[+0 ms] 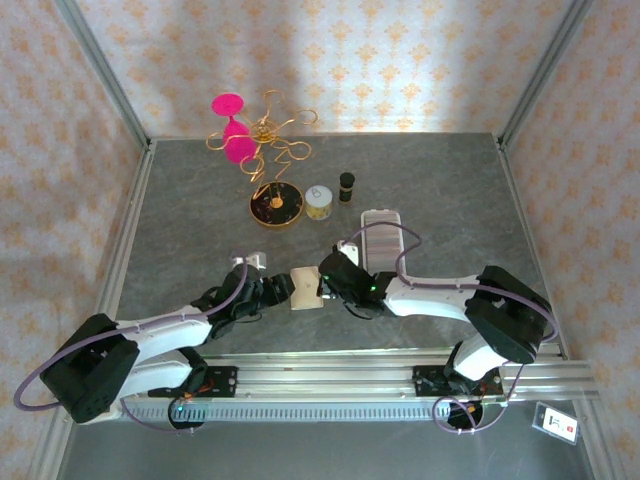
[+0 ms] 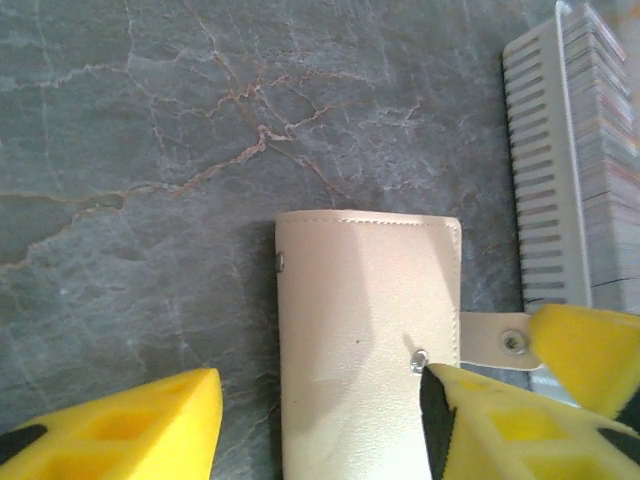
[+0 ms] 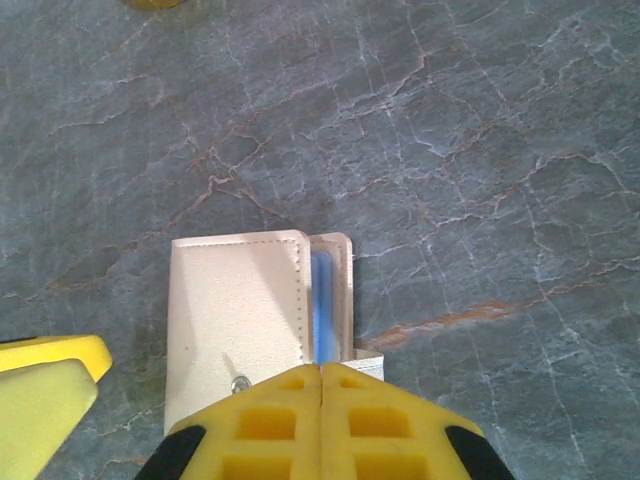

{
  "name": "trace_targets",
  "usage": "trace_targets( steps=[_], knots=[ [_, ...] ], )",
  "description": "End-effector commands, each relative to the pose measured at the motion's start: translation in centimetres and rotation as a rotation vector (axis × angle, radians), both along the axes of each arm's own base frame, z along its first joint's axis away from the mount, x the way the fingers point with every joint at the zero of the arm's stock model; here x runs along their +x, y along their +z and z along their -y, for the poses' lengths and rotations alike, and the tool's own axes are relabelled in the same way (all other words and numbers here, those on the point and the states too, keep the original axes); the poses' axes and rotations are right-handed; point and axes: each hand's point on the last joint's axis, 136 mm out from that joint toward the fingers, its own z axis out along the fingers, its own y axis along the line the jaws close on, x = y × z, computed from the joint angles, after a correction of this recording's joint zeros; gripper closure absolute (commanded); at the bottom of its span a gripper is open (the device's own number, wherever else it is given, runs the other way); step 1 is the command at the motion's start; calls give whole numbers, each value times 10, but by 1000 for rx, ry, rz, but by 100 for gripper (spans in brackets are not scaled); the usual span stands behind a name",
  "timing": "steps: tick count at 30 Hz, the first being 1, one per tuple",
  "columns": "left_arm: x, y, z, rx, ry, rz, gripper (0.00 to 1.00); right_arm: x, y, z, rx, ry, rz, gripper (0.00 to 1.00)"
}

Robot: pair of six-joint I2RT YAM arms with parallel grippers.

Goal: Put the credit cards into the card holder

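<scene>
The cream-beige card holder [image 1: 306, 289] lies flat on the grey table between the two grippers. In the left wrist view the card holder [image 2: 365, 330] has its snap-tab strap [image 2: 495, 340] sticking out to the right. My left gripper [image 2: 320, 405] is open over it, one finger off its left side and the other at the snap stud, gripping nothing. A pale blue credit card [image 3: 322, 295] sits in the gap between the flaps of the card holder [image 3: 235, 320]. My right gripper [image 3: 322, 368] is shut, its tips meeting at the card's near end.
A long clear case with grey ribbed rows [image 1: 380, 232] lies just beyond the right gripper and close to the holder's right side [image 2: 560, 150]. Further back stand a gold wire stand with pink discs [image 1: 245, 130], a small jar [image 1: 319, 203] and a dark bottle [image 1: 347, 186].
</scene>
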Motion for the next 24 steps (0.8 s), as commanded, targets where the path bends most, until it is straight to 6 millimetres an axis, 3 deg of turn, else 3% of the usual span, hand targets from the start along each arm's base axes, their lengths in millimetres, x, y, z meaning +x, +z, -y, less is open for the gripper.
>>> trace_targets(
  steps=[1,14,24],
  knots=[
    [8,11,0,40,5,28,38,1,10,0,41,-17,17,100],
    [19,21,5,72,25,12,12,-1,38,-7,151,-1,45,100],
    [23,31,17,44,17,24,10,-5,52,-10,205,24,60,100]
  ],
)
